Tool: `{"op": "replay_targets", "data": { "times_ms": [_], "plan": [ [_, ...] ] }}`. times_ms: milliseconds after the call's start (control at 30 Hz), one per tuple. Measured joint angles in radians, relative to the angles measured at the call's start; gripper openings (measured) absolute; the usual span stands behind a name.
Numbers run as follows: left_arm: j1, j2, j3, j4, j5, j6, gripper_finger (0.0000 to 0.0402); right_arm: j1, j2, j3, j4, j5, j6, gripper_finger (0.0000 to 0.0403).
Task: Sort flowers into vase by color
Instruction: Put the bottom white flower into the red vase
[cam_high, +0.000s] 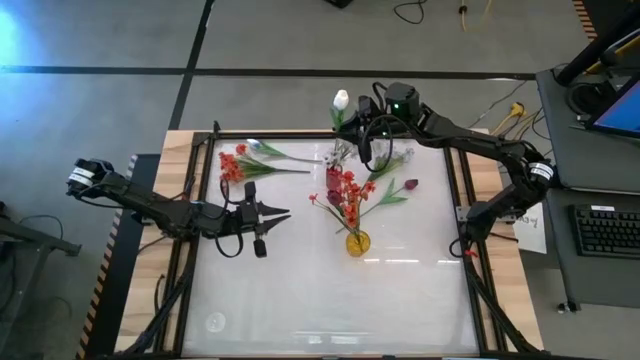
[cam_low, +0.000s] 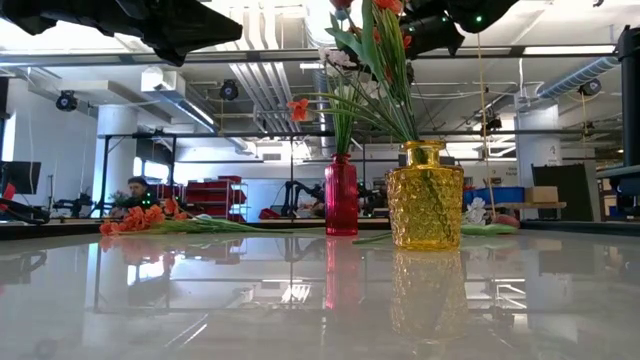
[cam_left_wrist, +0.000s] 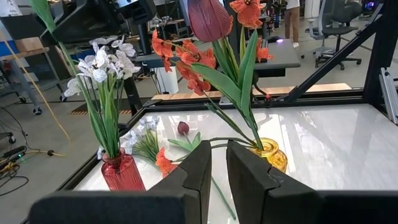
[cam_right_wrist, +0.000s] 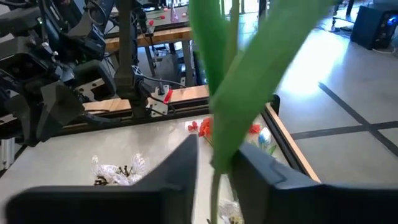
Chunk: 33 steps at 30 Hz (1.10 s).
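Holding a white tulip (cam_high: 341, 99) by its green stem, our right gripper (cam_high: 366, 130) hangs over the far edge of the table (cam_high: 300, 300), fingers clamped on that stem as the right wrist view shows. The blossom points away past the far rail, so the stem's long axis runs roughly from the far side toward the vases. The red vase (cam_high: 333, 180), which already carries the small white sprays (cam_left_wrist: 102, 62), stands just on the near side of this gripper; the yellow vase (cam_high: 357, 243) with the red-orange clusters (cam_high: 347, 192) and a dark tulip sits farther toward us. We judge the coming move turns on swinging the stem's free lower end upright over the red vase's mouth, since white appears to go there.

Our left gripper (cam_high: 262, 222) waits at mid-table, well to the left of both vases, its fingers close together with only a narrow gap and nothing between them. Loose flowers lie flat on the table: a red-orange spray (cam_high: 232, 165) near the far left corner and a dark red tulip (cam_high: 410, 185) to the right of the vases.
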Motion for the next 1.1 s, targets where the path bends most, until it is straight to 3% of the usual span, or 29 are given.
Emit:
{"op": "replay_targets", "data": {
  "times_ms": [67, 133, 900, 1100],
  "plan": [
    [0.0, 0.0, 0.0, 0.0, 0.0, 0.0, 0.0037, 0.001, 0.0, 0.0, -0.003, -0.001, -0.004, 0.0031],
    [0.0, 0.0, 0.0, -0.001, 0.0, 0.0, 0.0037, 0.007, 0.0, -0.003, -0.008, -0.001, -0.009, 0.0019],
    [0.0, 0.0, 0.0, -0.009, 0.0, 0.004, 0.0037, 0.017, 0.006, -0.016, -0.087, 0.048, -0.047, 0.0013],
    [0.0, 0.0, 0.0, -0.009, 0.0, 0.004, 0.0037, 0.017, 0.006, -0.013, -0.035, 0.072, -0.008, 0.0013]
  ]
}}
